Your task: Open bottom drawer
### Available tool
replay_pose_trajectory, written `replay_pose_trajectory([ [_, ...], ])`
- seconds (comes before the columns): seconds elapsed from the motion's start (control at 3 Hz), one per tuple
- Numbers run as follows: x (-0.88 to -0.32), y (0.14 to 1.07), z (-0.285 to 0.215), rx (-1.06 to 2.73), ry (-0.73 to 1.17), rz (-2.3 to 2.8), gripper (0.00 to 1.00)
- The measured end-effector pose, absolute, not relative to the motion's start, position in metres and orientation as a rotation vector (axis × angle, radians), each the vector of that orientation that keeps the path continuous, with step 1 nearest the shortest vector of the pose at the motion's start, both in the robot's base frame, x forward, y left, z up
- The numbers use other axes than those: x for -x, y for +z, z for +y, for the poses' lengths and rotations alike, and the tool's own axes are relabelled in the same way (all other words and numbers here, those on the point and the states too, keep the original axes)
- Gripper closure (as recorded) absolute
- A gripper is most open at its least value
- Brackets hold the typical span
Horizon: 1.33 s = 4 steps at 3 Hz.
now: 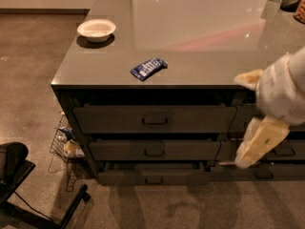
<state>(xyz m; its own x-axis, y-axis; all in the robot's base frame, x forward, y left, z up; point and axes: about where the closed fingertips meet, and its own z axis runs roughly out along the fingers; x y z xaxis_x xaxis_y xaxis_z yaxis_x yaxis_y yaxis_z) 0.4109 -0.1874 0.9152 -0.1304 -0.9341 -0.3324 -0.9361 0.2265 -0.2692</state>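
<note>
The bottom drawer [153, 176] is the slimmest of three wide dark grey fronts under the counter, with a small dark pull [153, 180] at its centre. A thin dark gap shows along the top of its front. My gripper [242, 162] is the low end of the cream-coloured arm [279, 92] on the right. It hangs in front of the cabinet, above the height of the counter top and just beyond the bottom drawer's right end. It is well to the right of the pull.
A white bowl [96, 29] and a blue packet [148, 68] lie on the grey counter [200, 27]. Narrower drawers [281, 151] stand behind my arm. A wire basket [64, 142] sits by the cabinet's left side, and a black chair base [28, 194] is at lower left.
</note>
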Motion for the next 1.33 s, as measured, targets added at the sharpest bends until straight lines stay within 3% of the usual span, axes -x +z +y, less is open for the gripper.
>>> replay_pose_trajectory([
  [0.67, -0.382, 0.745, -0.141, 1.816, 0.239, 1.888, 0.0],
  [1.0, -0.388, 0.673, -0.129, 1.84, 0.24, 1.852, 0.0],
  [1.33, -0.409, 0.665, -0.13, 1.789, 0.162, 1.834, 0.0],
])
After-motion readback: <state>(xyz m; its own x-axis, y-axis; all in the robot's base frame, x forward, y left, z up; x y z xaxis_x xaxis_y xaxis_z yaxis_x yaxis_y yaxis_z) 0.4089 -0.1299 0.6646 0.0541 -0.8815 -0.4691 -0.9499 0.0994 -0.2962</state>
